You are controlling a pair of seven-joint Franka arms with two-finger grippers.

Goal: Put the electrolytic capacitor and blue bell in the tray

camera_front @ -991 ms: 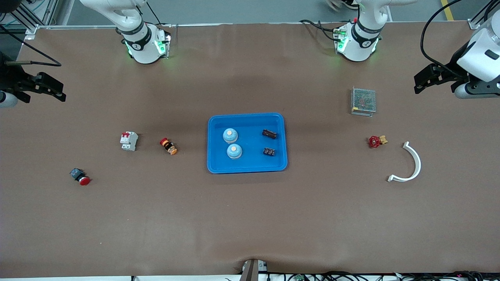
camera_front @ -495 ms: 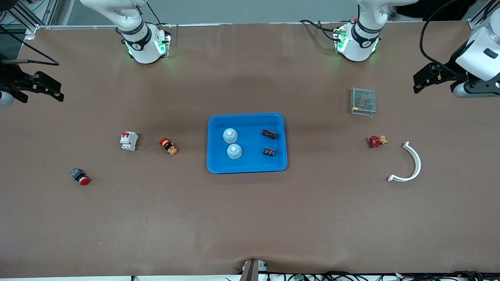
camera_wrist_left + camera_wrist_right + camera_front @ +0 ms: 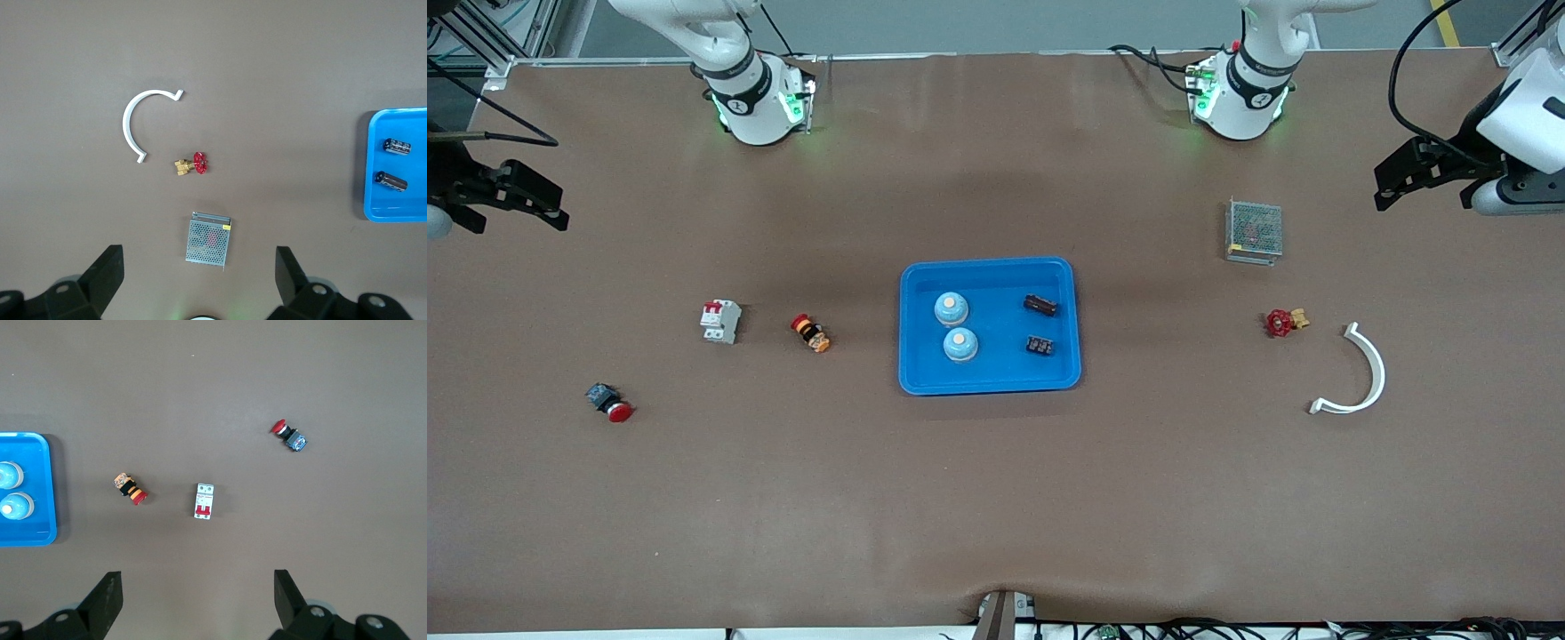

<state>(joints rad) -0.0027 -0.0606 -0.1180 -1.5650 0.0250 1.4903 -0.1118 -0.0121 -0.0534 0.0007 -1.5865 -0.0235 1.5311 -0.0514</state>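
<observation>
The bright-blue tray (image 3: pixel 996 267) lies mid-table. In it stand two blue bells (image 3: pixel 951 308) (image 3: pixel 959 344), side by side toward the right arm's end. Two dark electrolytic capacitors (image 3: pixel 1040 306) (image 3: pixel 1039 345) lie in it toward the left arm's end. My left gripper (image 3: pixel 1383 187) hangs open and empty high over the left arm's end of the table; its wrist view shows the tray's edge (image 3: pixel 413 200) and both capacitors (image 3: pixel 397 146) (image 3: pixel 391 181). My right gripper (image 3: pixel 560 209) is open and empty over the right arm's end; its view shows the tray (image 3: pixel 40 487) and bells (image 3: pixel 8 475).
Toward the right arm's end lie a white circuit breaker (image 3: pixel 720 321), a red-and-yellow button (image 3: pixel 810 333) and a red push button (image 3: pixel 609 403). Toward the left arm's end sit a metal mesh box (image 3: pixel 1254 230), a red valve (image 3: pixel 1283 321) and a white curved piece (image 3: pixel 1360 373).
The left gripper has shifted slightly toward the bases' side. The right gripper has drifted a little upward. Nothing on the table has moved.
</observation>
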